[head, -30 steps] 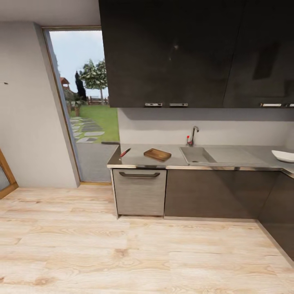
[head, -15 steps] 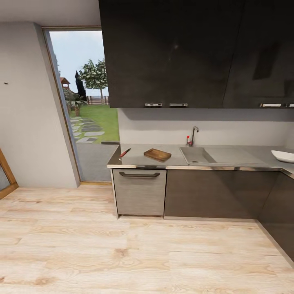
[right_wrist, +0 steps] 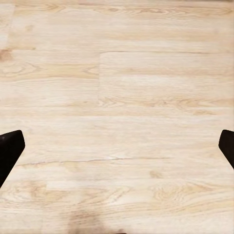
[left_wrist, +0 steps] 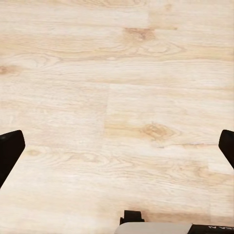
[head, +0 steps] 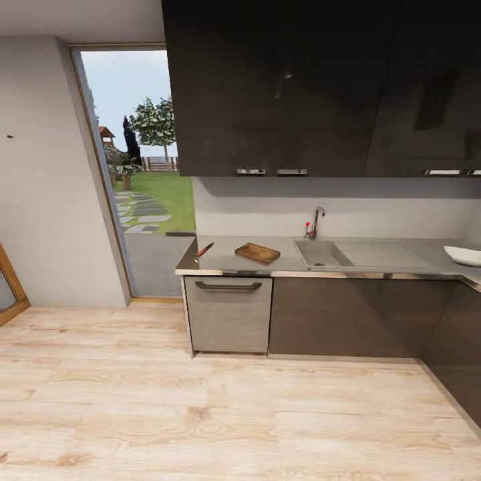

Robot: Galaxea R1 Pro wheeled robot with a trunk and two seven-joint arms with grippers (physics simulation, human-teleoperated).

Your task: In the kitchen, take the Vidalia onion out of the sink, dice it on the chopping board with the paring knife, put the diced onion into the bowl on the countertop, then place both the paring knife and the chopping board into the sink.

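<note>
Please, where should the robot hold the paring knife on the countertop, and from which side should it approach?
Probably at the red handle of the paring knife, coming from above. It lies flat near the left end of the countertop, apart from the chopping board, blade pointing up-right and handle toward the front edge. Finer detail is too small to tell.

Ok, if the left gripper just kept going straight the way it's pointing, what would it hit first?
The wood floor. The left gripper is open and aimed at bare planks, with nothing between its fingers and the boards. How far off the floor lies is hard to judge from this view.
</note>
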